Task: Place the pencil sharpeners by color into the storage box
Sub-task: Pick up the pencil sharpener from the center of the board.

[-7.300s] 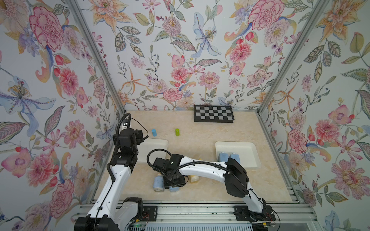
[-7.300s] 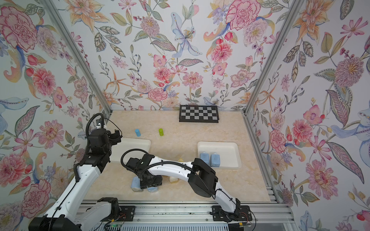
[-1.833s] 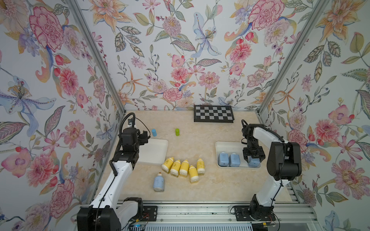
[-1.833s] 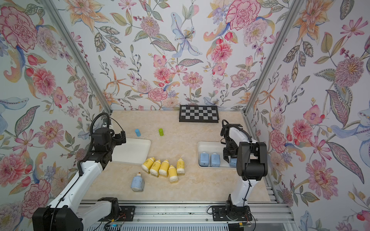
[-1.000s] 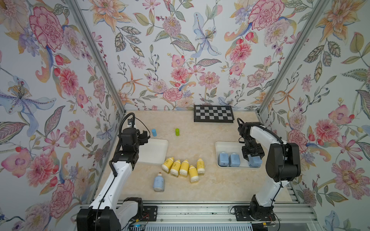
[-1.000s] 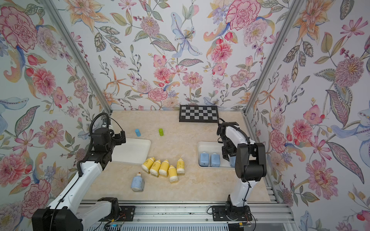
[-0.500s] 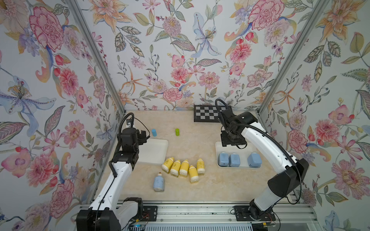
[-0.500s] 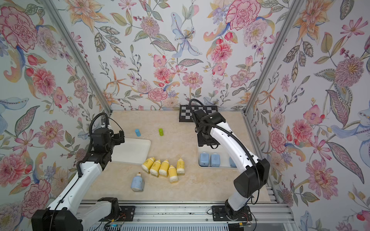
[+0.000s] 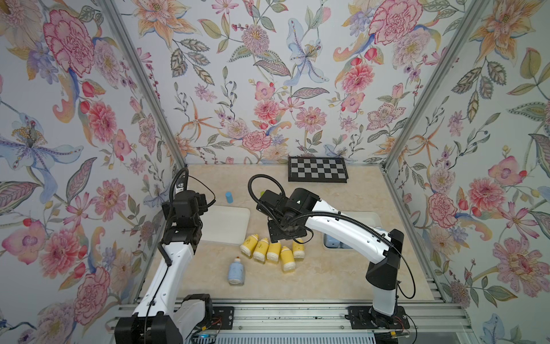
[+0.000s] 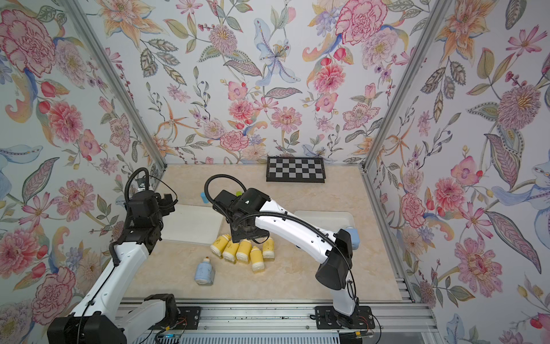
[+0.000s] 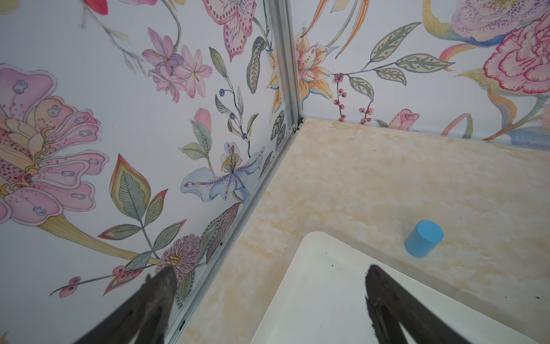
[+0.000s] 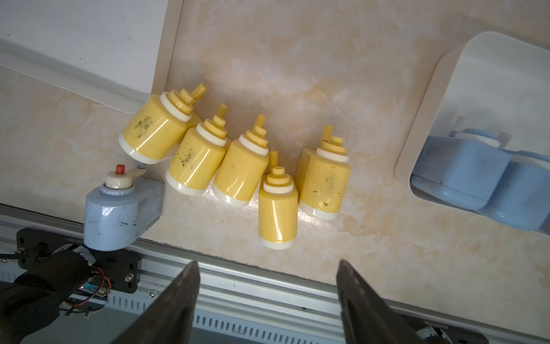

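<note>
Several yellow pencil sharpeners (image 9: pixel 270 250) (image 12: pixel 241 172) lie side by side at the table's middle. A lone light blue one (image 9: pixel 236 269) (image 12: pixel 119 214) lies nearer the front edge. Other blue ones (image 12: pixel 458 172) lie in the white storage box (image 12: pixel 491 83) on the right, mostly hidden under my right arm (image 9: pixel 342 229) in both top views. My right gripper (image 12: pixel 268 268) hovers open above the yellow ones, nothing between its fingers. The left gripper (image 11: pixel 268 272) stands wide open and empty over a corner of the left white box (image 11: pixel 321 297) (image 9: pixel 229 223).
A small blue cylinder (image 9: pixel 228 197) (image 11: pixel 424 238) stands behind the left box. A green one (image 10: pixel 239 193) peeks out behind my right wrist. A checkerboard (image 9: pixel 317 173) lies at the back wall. A metal rail (image 9: pixel 268 312) runs along the front edge; flowered walls close three sides.
My right arm has swung from the right box across to the middle, above the yellow sharpeners, with its jaws widening. A blue sharpener stays behind in that box. The left arm has shifted slightly to the left.
</note>
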Controlling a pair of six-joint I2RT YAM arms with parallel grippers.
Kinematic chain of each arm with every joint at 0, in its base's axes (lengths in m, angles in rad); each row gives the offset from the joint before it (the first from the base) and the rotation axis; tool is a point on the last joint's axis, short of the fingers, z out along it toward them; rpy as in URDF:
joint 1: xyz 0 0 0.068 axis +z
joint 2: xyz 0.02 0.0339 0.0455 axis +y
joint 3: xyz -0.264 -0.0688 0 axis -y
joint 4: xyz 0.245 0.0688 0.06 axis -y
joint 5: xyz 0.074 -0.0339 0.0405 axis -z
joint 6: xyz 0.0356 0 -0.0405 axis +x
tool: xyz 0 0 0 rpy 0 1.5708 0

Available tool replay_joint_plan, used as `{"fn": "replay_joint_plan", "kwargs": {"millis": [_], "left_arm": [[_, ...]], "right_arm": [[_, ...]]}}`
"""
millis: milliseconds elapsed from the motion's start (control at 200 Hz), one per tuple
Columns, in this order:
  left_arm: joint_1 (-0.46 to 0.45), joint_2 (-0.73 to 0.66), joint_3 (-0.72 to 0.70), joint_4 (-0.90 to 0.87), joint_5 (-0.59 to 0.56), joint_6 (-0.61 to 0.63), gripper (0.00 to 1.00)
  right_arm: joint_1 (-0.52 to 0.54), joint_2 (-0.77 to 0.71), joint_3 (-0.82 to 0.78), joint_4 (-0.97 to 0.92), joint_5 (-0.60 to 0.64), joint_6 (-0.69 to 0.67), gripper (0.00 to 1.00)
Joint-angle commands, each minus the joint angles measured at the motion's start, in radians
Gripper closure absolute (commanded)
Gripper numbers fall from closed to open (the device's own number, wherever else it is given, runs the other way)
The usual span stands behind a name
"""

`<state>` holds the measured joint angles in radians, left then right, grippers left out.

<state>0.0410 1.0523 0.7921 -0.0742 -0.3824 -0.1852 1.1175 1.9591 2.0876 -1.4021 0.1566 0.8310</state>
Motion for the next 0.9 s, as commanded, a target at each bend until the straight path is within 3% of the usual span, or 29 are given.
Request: {"fn": "replay_joint_plan", "kwargs": {"millis": [0,240,896], "left_arm": [[0.036,-0.004,-0.004,0.007,-0.031,-0.026,0.0],[0.104,-0.008,0.001,0.0,-0.031,-0.05,0.01],[0.104,-0.033,-0.003,-0.004,-0.05,-0.057,0.01]], "right_arm": [[0.042,0.053,0.079,-0.011,-0.029,0.081,0.25],[0.123,0.156,0.161,0.021,-0.066,0.129,0.24],[0.196,0.356,0.232,0.158,-0.202,0.161,0.2]]}}
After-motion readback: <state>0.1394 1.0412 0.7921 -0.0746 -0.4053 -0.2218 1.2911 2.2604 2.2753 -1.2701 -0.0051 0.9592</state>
